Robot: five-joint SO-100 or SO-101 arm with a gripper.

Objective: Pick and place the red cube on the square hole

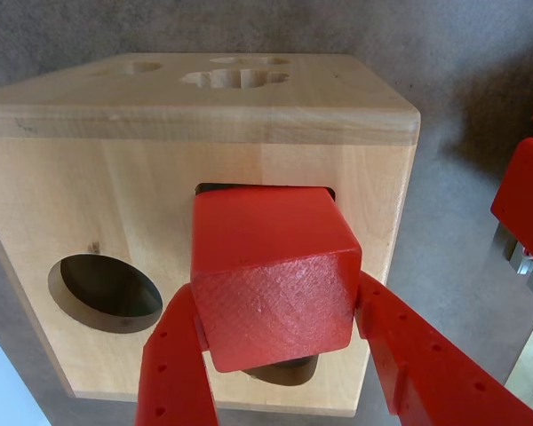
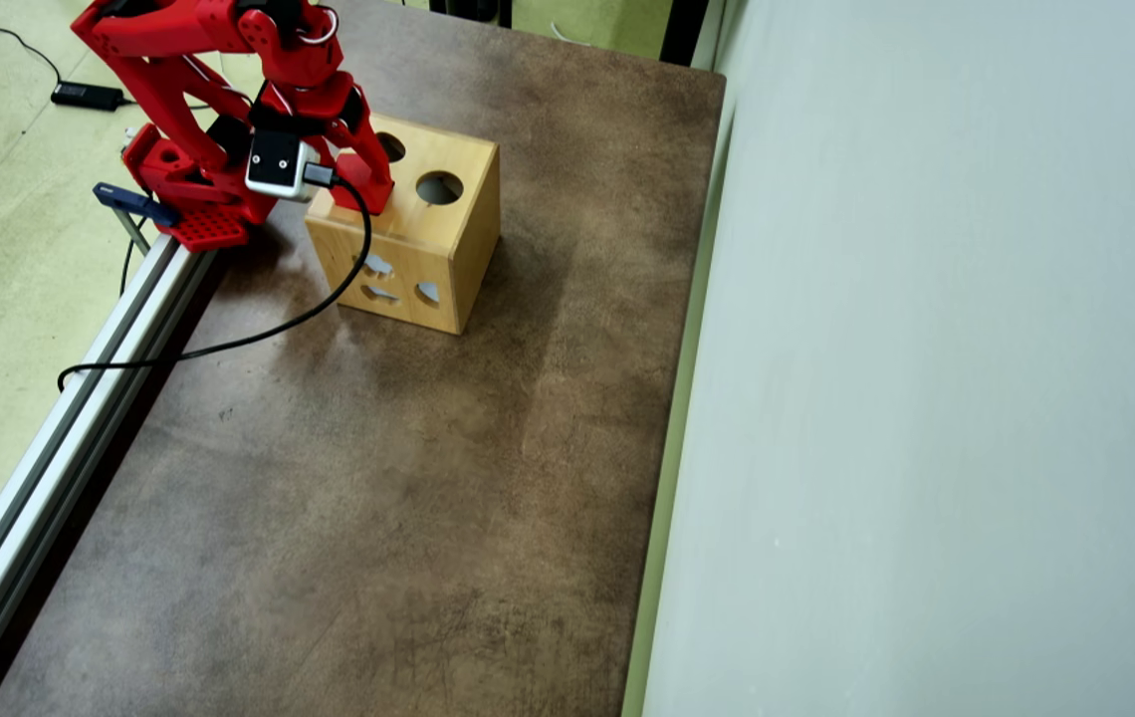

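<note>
In the wrist view the red cube [image 1: 271,275] is held between my two red fingers, and my gripper [image 1: 275,302] is shut on it. The cube is slightly twisted and sits right against the pale wooden box [image 1: 89,169], covering nearly all of the square hole [image 1: 211,187]. Only a thin dark strip of that hole shows along the cube's far edge. How deep the cube reaches into it cannot be told. In the overhead view my gripper [image 2: 371,189] is down on the top face of the box [image 2: 448,239], and the cube shows between the fingertips.
A round hole [image 1: 105,293] lies to the left of the cube, and another dark cutout [image 1: 289,373] peeks out below it. The box stands near the arm's base [image 2: 191,204] and an aluminium rail [image 2: 80,398] on the brown table [image 2: 378,478]. A pale wall [image 2: 926,398] borders the right.
</note>
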